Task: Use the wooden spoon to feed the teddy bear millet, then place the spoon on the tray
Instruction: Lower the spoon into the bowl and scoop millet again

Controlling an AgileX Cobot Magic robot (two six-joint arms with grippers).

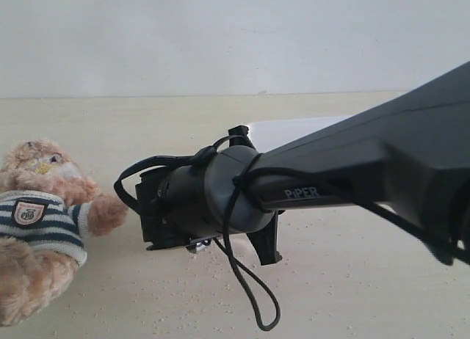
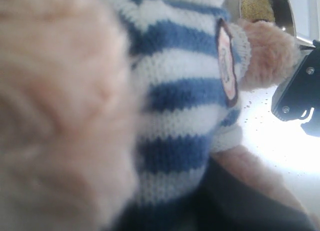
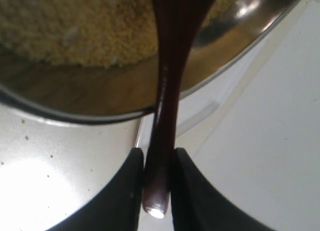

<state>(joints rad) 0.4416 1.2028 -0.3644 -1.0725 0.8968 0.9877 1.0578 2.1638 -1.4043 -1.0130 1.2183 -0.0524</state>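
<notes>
Right gripper [image 3: 157, 161]: jaws clenched on the spoon [image 3: 170, 76], right at the tail end of the handle. The spoon runs out over the bowl [image 3: 100, 98] rim, head above or in the millet [image 3: 75, 26]. The head is cut off by the frame, so I can't tell if it's loaded.

Tray [image 3: 265, 136] sits just beside the bowl, bare where visible. Loose grains already lie on the table [image 3: 45, 191].

Bear [image 1: 44, 229] is further out, left of the bowl and apart from the gripper. It fills the left wrist view.

Left gripper: can't tell its state. Only a dark blur is at the edge of its camera, pressed against plush. It may be holding the bear, but that's unconfirmed.

Risks, my read:
- The grip at the handle tip makes a long lever. Any drag in the millet or a knock on the rim could twist the spoon in the jaws, or tip or slide the bowl.
- A tilt or a fast swing toward the bear would dump grains. The scatter on the table suggests spills come easily.
- If the bear isn't held, a spoon push at the muzzle could topple it.
- The right arm [image 1: 352, 163] blocks the bowl in the exterior view, so a scoop is hard to verify there.
- The bear is close to the bowl, so the two arms work close together.
</notes>
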